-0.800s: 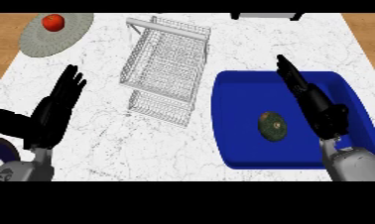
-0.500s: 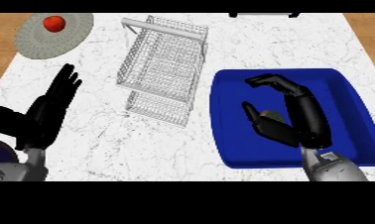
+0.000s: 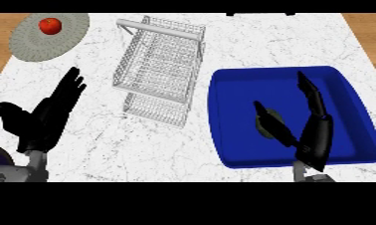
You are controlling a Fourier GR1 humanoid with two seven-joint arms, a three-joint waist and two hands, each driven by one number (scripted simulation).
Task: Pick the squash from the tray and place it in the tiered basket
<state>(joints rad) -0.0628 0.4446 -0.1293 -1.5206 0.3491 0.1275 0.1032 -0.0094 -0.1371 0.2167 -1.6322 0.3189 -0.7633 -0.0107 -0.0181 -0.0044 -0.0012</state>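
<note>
Two big things share the marble counter [image 3: 242, 40]: the blue tray [image 3: 235, 119] and, just to its left, the wire tiered basket [image 3: 158, 67] — near enough, I judge, that the carry will be short. Farther left of the tray, near the counter's far corner, a grey plate [image 3: 37, 45] holds a red fruit [image 3: 50, 25], which the task does not concern. Well to the left of the tray, the left hand [image 3: 44, 114] rests open, fingers straight and up. Inside the tray, the right hand [image 3: 312, 129] stands over the floor with fingers extended and thumb spread toward the squash [image 3: 270, 117], not yet curled round it. The squash — small, dull green — lies on the tray's floor beside the thumb, largely hidden; whether they touch I cannot tell.
</note>
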